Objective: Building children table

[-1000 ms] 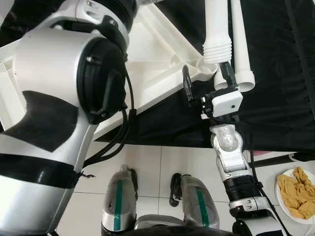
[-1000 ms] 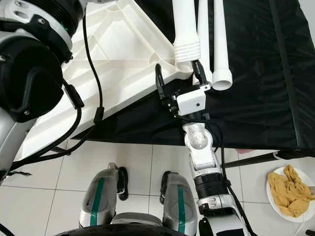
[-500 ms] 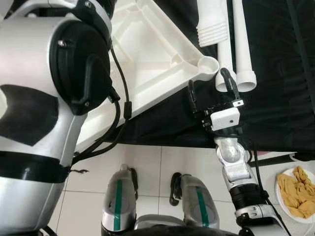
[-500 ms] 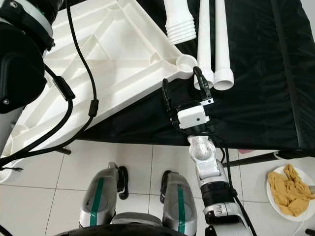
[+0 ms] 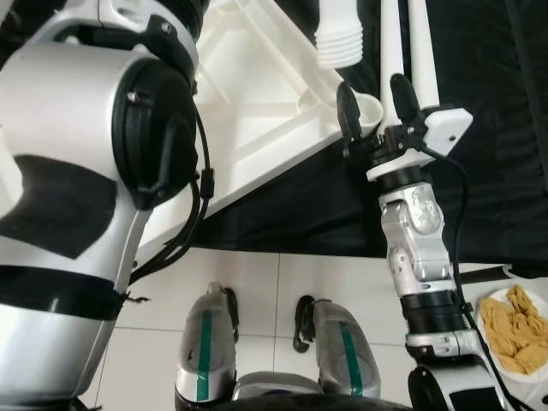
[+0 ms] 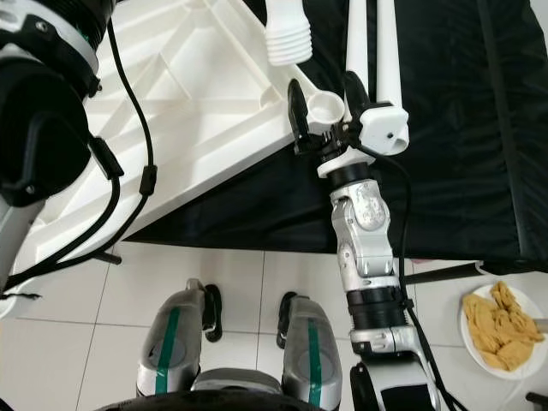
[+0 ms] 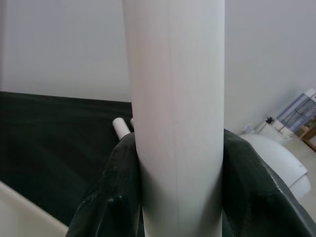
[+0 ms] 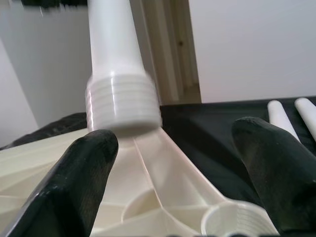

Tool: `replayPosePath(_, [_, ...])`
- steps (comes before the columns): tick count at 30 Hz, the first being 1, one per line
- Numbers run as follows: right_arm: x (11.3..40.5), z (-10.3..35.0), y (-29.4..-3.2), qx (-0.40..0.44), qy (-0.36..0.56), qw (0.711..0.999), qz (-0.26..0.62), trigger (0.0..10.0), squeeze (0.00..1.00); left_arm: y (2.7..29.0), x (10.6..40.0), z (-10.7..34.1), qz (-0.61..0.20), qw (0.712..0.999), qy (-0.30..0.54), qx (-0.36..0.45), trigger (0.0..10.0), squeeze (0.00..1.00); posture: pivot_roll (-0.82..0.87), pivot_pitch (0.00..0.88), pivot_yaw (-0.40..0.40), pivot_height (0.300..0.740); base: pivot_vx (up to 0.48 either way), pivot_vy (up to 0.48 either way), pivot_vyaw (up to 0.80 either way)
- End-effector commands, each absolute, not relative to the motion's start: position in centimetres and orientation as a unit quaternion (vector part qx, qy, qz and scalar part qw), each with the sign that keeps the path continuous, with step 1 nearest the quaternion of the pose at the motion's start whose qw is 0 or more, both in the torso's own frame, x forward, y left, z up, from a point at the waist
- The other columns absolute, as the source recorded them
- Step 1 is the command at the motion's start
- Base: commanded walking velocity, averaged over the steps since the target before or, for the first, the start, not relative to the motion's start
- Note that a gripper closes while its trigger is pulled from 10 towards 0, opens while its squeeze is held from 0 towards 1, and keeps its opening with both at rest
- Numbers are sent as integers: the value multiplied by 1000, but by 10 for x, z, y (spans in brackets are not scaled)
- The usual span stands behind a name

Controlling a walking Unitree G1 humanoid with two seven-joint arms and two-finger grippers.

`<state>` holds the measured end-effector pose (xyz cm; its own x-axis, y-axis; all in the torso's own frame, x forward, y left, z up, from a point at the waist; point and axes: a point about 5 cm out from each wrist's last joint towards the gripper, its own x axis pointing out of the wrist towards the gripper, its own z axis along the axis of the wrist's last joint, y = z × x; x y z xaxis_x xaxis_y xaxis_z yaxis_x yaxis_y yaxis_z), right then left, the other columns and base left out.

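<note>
Hovering above the tabletop's (image 6: 197, 111) corner socket (image 6: 325, 106), the leg (image 7: 175, 118) — clamped in the left gripper (image 7: 173, 197) — is best centred, kept plumb, then lowered while the open-fingered right gripper (image 6: 327, 110) straddles that corner.

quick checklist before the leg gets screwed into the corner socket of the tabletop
1. Left gripper shut on the table leg: ok.
2. Threaded end of the leg above the corner socket: not ok, it sits off to one side.
3. Right gripper open, fingers either side of the socket: ok.
4. Tabletop held steady: cannot tell.
5. Spare legs lying clear on the black cloth: ok.
</note>
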<state>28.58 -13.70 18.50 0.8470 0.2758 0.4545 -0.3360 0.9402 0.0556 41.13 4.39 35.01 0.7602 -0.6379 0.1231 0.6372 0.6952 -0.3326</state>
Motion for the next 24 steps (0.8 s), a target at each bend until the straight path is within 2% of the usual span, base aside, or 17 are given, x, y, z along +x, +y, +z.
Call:
replayPosePath(1, [287,190,-137,72,-220,957,173,10000,0,45,408,360,-393,906,-39,-155,10000,0,40,86,-12,740,0,0,0])
replayPosePath(5, [300,200,-139,46,-153,960,230,10000,0,45,409,352,-374,920,-58,-97,10000,0,45,73,-29,740,0,0,0])
replayPosePath(7, [300,200,-139,46,-153,960,230,10000,0,45,409,352,-374,920,-58,-97,10000,0,45,73,-29,740,0,0,0])
replayPosePath(9, [306,209,-145,25,-134,958,251,10000,0,42,408,346,-367,926,-70,-60,10000,0,49,65,-35,740,0,0,0])
replayPosePath(14, [315,220,-156,12,-115,954,276,10000,0,38,404,341,-368,925,-89,-25,10000,0,60,52,-42,740,0,0,0])
replayPosePath(18, [320,236,-159,6,-116,942,316,10000,0,31,399,336,-373,923,-100,-3,10000,0,67,40,-47,740,0,0,0])
replayPosePath(24, [332,253,-160,20,-97,940,326,10000,0,20,392,327,-378,919,-110,30,10000,0,71,41,-49,740,0,0,0])
